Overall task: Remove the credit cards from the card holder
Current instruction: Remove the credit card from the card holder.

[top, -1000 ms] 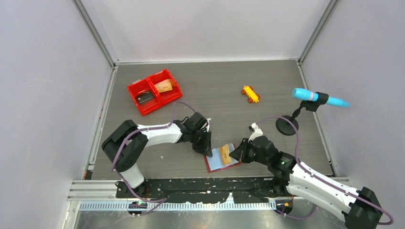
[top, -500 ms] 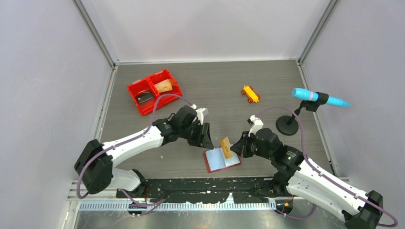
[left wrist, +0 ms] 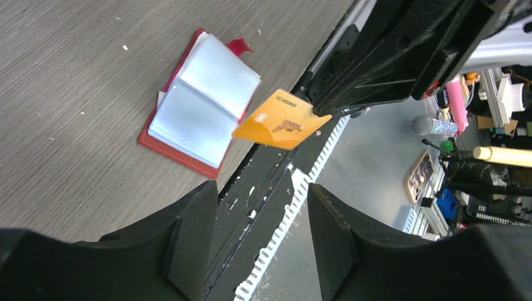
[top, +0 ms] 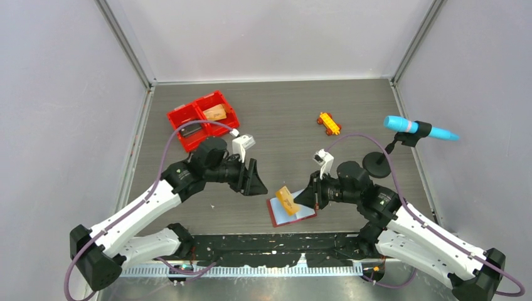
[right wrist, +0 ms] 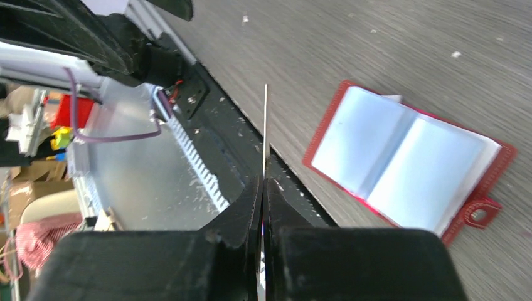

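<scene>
A: Where's the flat orange-yellow credit card (top: 287, 200) now?
B: Out of the open dark red leather card holder (top: 292, 213), lifted clear by the right end effector (top: 297, 199).
A: And the left end effector (top: 251, 180)?
B: Pulled back off the holder, its fingers spread wider.

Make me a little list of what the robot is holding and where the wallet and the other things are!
card: orange-yellow credit card pinched in the right pincer, lifted above the wallet
wallet: dark red card holder lying open flat on the table, pale blue pages up
left pincer: open, holding nothing, beside the wallet
toy: orange-yellow toy vehicle farther back
bin: red bin at back left
</scene>
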Robot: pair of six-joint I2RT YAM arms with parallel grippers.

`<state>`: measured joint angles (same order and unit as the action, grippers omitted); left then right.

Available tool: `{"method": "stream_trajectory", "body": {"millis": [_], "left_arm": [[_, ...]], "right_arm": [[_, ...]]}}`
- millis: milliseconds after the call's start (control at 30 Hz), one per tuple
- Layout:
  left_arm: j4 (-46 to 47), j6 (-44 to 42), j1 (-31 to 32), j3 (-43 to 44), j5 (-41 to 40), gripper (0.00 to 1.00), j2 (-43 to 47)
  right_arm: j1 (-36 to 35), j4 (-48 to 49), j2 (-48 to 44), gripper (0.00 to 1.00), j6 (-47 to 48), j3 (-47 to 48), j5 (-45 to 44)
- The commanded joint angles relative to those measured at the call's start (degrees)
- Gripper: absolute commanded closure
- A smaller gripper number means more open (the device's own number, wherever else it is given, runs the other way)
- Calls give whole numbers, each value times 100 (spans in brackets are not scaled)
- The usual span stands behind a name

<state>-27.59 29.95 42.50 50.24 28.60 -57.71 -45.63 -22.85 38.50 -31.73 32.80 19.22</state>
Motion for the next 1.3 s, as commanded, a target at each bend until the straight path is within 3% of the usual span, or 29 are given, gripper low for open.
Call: {"method": "stream_trajectory", "body": {"millis": [0,333,767,933,1033,1133,1233,1267], "left_arm": [[28,-320,-39,-154,474,42,206],[435,-255,-40,-139,1494,41,-198],[975,-9,-40,-313,1979,48,-544],[1720,441,-40,-548,2486,70,-612],[1505,324,-40,-515,2480,81,-628],[1286,204,-40,-472,2402,100,-626],[1264,272,-47,-438,2227,100,-622],[1270,338,-61,-417,2071,100,-599]], "right_arm": [[19,726,32,95,-19,37,997],[20,1683,-14,95,-424,-280,1889],[20,2140,-183,95,-768,-624,1977],[19,2176,-139,95,-796,-605,1994],[19,2233,-133,95,-818,-633,1919],[18,2426,-127,95,-933,-754,1869],[18,2408,-221,89,-969,-827,1644],[23,2369,-269,82,-964,-831,1503]]}}
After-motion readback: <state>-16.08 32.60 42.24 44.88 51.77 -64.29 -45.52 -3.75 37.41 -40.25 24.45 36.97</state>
